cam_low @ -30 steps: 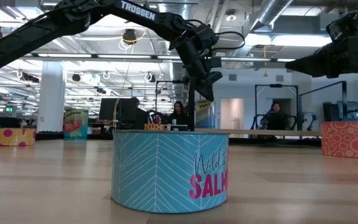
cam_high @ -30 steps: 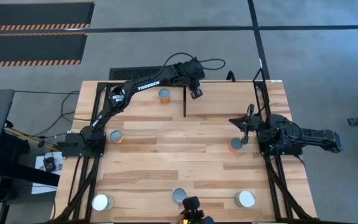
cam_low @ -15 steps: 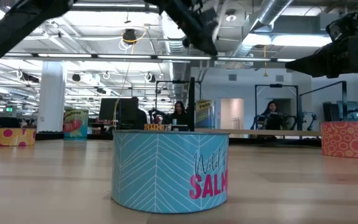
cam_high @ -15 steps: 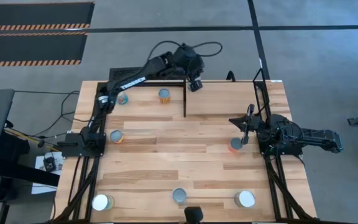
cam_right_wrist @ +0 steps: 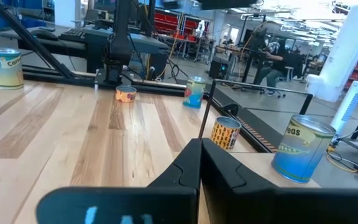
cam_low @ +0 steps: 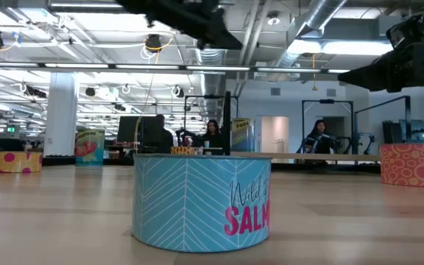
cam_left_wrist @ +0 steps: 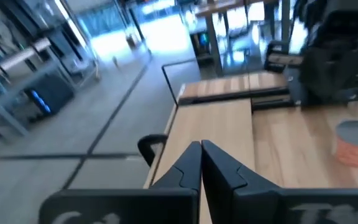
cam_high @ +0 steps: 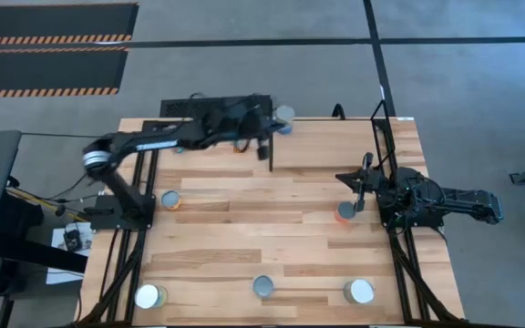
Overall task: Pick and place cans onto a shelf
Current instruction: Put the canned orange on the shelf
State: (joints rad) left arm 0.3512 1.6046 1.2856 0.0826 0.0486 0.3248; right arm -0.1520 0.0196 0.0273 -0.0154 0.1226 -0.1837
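Grey concrete floor surrounds a light-wood table [cam_high: 272, 237] seen from above, with black-and-orange striped mats at the far left. On the table's left side an orange-labelled can [cam_high: 169, 199] stands beside the left arm's base, and a white-topped can [cam_high: 149, 295] sits at the near left corner. The left arm stretches along the far edge, and the left gripper [cam_high: 264, 146] hangs over the shelf [cam_high: 249, 128], its fingers [cam_left_wrist: 188, 165] pressed together with nothing between them. A blue-labelled can [cam_high: 283, 116] stands on the far edge just beside that gripper. At the near edge, a grey-topped can [cam_high: 262, 286] sits mid-table; the low view shows it as a teal tin [cam_low: 201, 200] with white chevrons. Farther right, an orange can [cam_high: 344, 211] stands just beside the right gripper [cam_high: 361, 187], whose fingers [cam_right_wrist: 191, 162] are also together and empty. Another white-topped can [cam_high: 360, 291] sits near the right corner. People sit in the room behind the table.
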